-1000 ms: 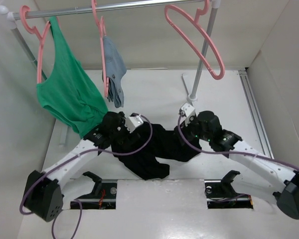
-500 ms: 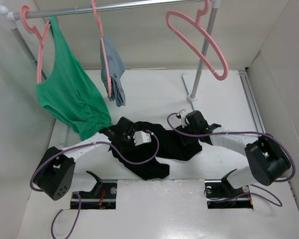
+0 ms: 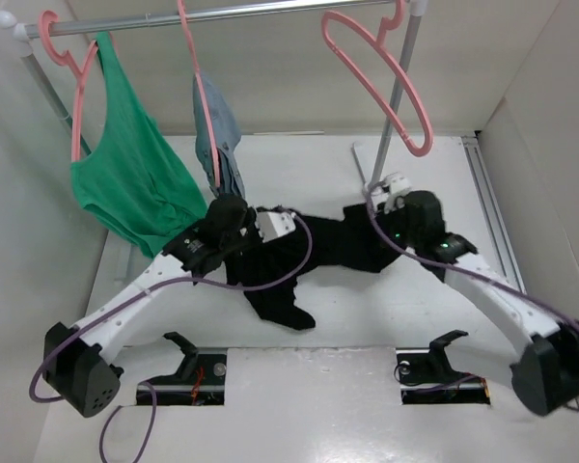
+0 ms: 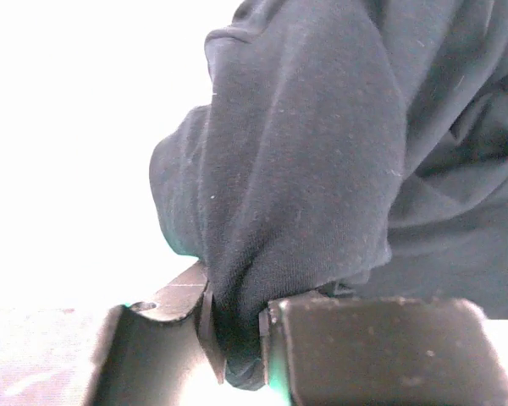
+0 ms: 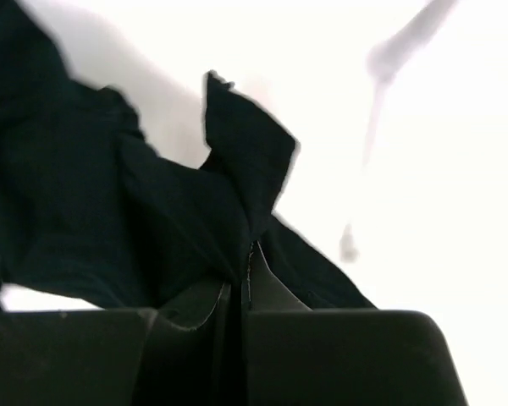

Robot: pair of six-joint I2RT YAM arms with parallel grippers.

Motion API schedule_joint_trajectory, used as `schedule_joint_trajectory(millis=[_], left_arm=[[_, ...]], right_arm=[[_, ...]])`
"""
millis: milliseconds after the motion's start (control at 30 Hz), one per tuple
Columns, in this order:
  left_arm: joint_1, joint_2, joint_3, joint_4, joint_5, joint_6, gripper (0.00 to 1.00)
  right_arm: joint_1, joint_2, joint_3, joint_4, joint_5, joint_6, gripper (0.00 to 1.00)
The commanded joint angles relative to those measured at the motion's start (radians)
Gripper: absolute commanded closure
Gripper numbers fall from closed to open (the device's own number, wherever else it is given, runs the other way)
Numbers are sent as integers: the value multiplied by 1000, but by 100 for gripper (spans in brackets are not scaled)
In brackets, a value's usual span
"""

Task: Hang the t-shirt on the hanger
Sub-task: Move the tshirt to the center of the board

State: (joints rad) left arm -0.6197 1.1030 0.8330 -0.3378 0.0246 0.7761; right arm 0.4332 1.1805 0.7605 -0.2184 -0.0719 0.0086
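Note:
The black t-shirt (image 3: 318,249) hangs stretched between my two grippers over the middle of the table, its lower part trailing down towards the front. My left gripper (image 3: 256,246) is shut on the shirt's left end. In the left wrist view a thick fold of the t-shirt (image 4: 322,152) is pinched in the left gripper (image 4: 237,338). My right gripper (image 3: 374,224) is shut on the shirt's right end. The right wrist view shows the t-shirt (image 5: 152,220) nipped in the right gripper (image 5: 247,271). The bare pink hanger (image 3: 423,145) hangs tilted from the rail at the back right, above the right gripper.
A metal rail (image 3: 222,14) runs across the back, held by a post (image 3: 396,106) on a white base (image 3: 372,183). A green tank top (image 3: 125,183) and a grey-blue garment (image 3: 222,135) hang from it on pink hangers, close to my left arm. White walls close in both sides.
Both grippers have closed on the t-shirt and drawn it back, the left one also rising, pulling it taut between them. The right arm has stretched out again. The grey-blue garment has swung slightly.

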Motion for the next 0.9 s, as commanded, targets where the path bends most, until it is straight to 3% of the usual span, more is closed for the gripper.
schedule_joint_trajectory(millis=[0,233,333,400,467,500,533,567,600,633,800,867], left_arm=[[6,-66,188,-1,50,14,100],[6,-135,270,17,47,78,100],[-5,-147,270,-130,121,242,100],[-5,-173,261,-315,230,326,100],[-14,-173,223,-456,302,449,100],[-14,-183,203,-590,349,498,100],[-24,-193,145,-642,360,547,100],[-25,-202,109,-689,360,643,60],[-25,-212,71,-792,371,716,36],[-25,-245,-8,-793,350,735,9],[-25,-333,-97,-768,302,784,1],[-25,-342,-97,-663,302,679,2]], right_arm=[[-100,-178,66,18,49,30,100],[-304,-309,97,-81,14,8,100],[-361,-286,64,-151,-31,-1,100],[-370,-277,28,-174,-77,10,96],[-379,-292,-39,-200,-88,39,86],[-379,-304,-62,-200,-100,48,56],[-379,-318,-84,-223,-100,59,50],[-379,-350,-123,-223,-100,80,45],[-379,-366,-141,-239,-86,93,30],[-379,-393,-165,-239,-68,103,24],[-379,-397,-167,-239,-80,100,21],[-379,-371,-158,-230,-94,91,21]])
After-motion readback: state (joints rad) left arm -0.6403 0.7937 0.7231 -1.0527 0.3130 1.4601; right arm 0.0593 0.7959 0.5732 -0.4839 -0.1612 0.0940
